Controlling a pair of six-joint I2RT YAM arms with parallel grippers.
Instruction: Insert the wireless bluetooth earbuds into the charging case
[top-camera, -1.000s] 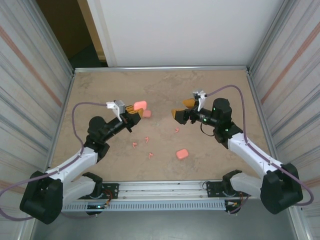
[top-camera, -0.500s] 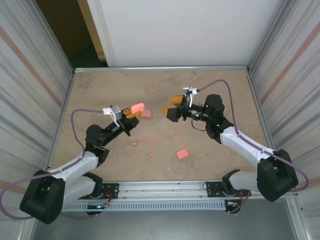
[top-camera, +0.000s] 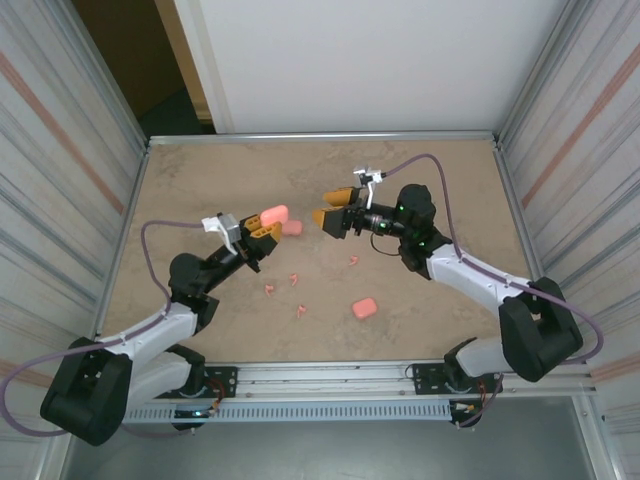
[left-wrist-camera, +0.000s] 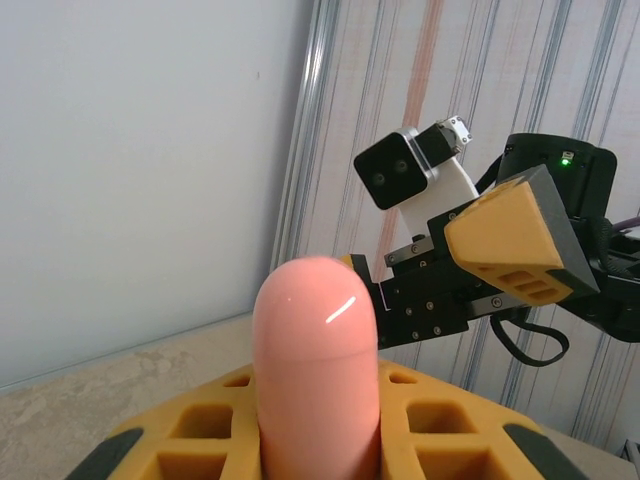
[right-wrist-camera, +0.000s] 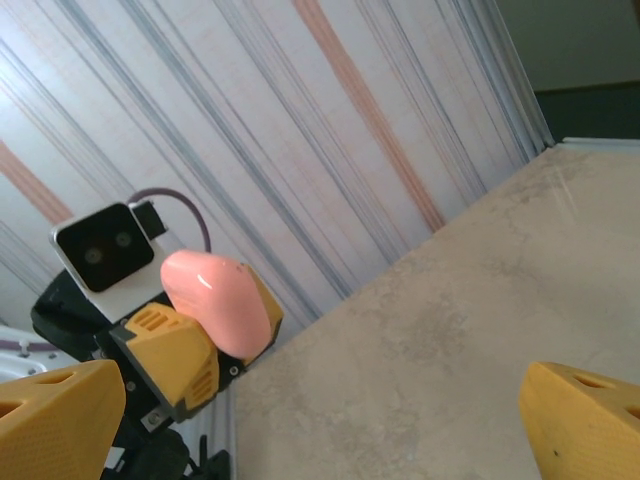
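Roughly four earbuds (top-camera: 294, 279), three pink cases (top-camera: 364, 307)

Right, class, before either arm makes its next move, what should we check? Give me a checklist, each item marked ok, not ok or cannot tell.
1. The left hand is shut on the pink case: ok.
2. The right hand is open and faces that case: ok.
3. The two hands are apart, not touching: ok.
4. The lid of the held case is open: cannot tell.
5. The earbuds are inside a case: not ok, they lie loose on the table.
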